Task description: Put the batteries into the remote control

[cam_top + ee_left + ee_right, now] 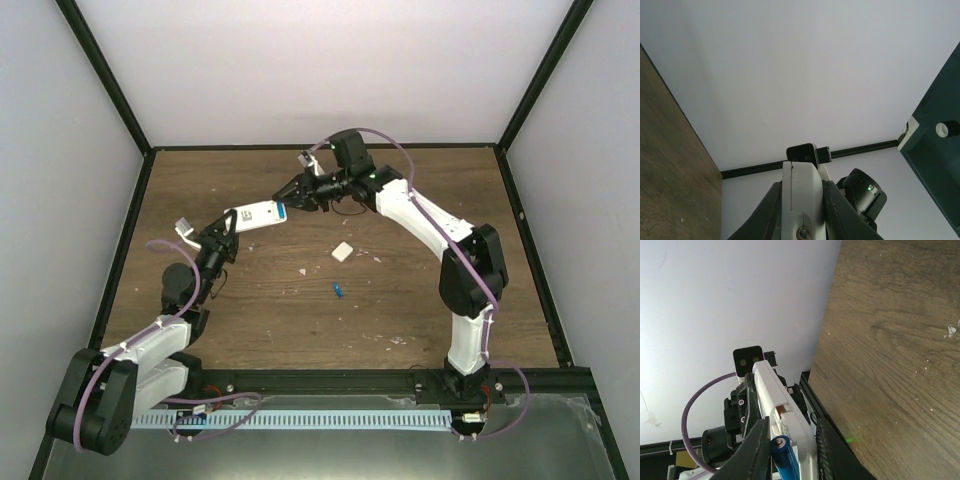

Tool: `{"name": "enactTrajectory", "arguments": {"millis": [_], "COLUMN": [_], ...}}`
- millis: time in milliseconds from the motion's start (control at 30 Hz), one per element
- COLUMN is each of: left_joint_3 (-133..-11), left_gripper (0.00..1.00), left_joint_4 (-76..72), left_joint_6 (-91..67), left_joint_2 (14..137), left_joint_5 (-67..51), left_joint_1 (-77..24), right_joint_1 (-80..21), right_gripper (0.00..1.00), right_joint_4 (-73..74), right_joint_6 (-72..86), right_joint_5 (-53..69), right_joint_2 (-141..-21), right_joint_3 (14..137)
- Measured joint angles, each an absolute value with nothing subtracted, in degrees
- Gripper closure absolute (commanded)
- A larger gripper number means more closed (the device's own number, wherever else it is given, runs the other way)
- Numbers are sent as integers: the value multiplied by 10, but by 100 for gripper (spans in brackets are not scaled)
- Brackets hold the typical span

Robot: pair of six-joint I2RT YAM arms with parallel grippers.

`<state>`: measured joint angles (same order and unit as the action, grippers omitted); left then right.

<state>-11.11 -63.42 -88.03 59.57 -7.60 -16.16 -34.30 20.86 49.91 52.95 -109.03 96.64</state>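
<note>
Battery (784, 460), pinched in right gripper (293, 197), seems to be entering the remote (258, 214), which left gripper (228, 228) is clamping aloft; second battery (338, 290) is lying on table (420, 300), unloaded.

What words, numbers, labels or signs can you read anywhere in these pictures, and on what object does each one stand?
No text can be read in any view.
On the remote: small dark marks on its white face, too small to read.
On the blue battery: no print visible.
On the small white cover: no marking visible.
</note>
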Motion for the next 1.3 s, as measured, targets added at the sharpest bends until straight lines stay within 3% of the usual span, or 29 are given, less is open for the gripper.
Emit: {"name": "enactTrajectory", "arguments": {"millis": [500,867,1167,1300], "left_joint_3": [-106,-105,-106,-110], "left_gripper": [100,100,100,100], "left_joint_4": [-615,-620,-561,-486], "left_joint_6": [-865,-855,-803,-780], "left_joint_2": [597,596,561,527], "left_joint_5": [-79,-78,-83,-82], "left_joint_1": [-161,-150,-136,-133], "right_joint_1": [-343,-350,-349,-350], "right_gripper": [90,60,61,63], "right_joint_4": [192,251,326,352], "right_joint_6": [491,430,329,289], "right_joint_5": [525,461,339,259], "right_joint_2": [-1090,-1081,-1003,-963], "right_joint_3": [926,955,970,900]}}
